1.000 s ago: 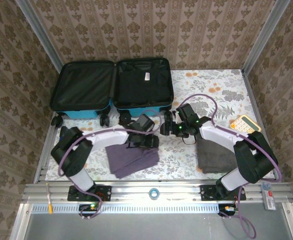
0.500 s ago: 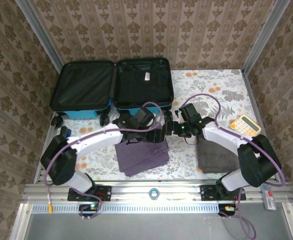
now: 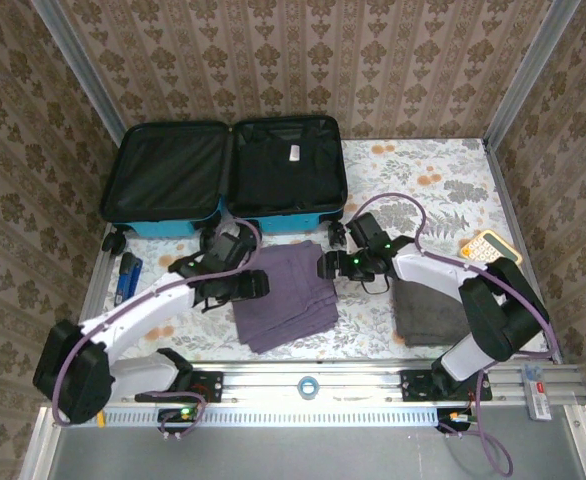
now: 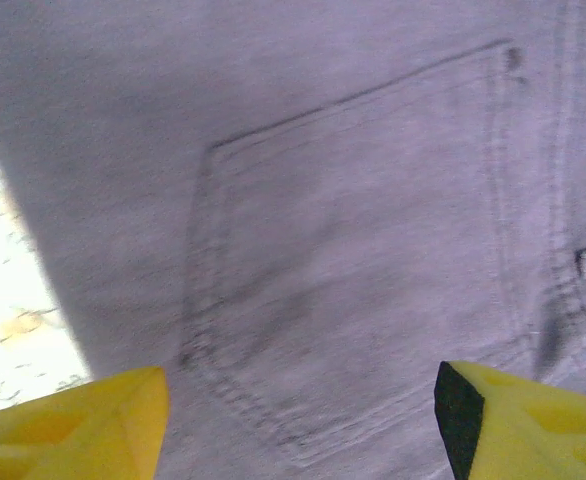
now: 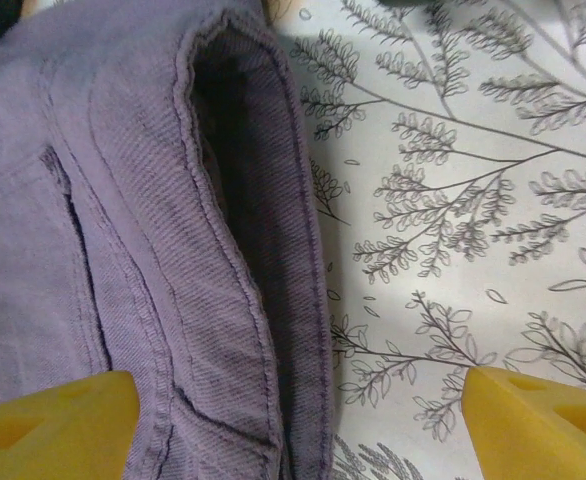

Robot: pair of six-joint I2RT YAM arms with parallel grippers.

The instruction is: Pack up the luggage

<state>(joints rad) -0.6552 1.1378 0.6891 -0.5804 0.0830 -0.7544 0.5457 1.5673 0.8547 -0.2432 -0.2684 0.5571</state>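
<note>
- The left gripper [image 3: 245,285] hangs released, its yellow fingers [image 4: 83,425] spread wide over a back pocket of the folded purple trousers [image 3: 291,300], grasping nothing.
- The right gripper [image 3: 325,267] is likewise spread, straddling the trousers' folded edge on the floral table [image 3: 443,170].
- Both arms stretch inward from their bases toward the trousers.
- The luggage [image 3: 168,227] lies open at the table's far left, just beyond the trousers.

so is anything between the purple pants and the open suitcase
Nothing visible lies between the pants and the suitcase; there is only its own blue near wall to clear. Its right half holds no clothing.
</note>
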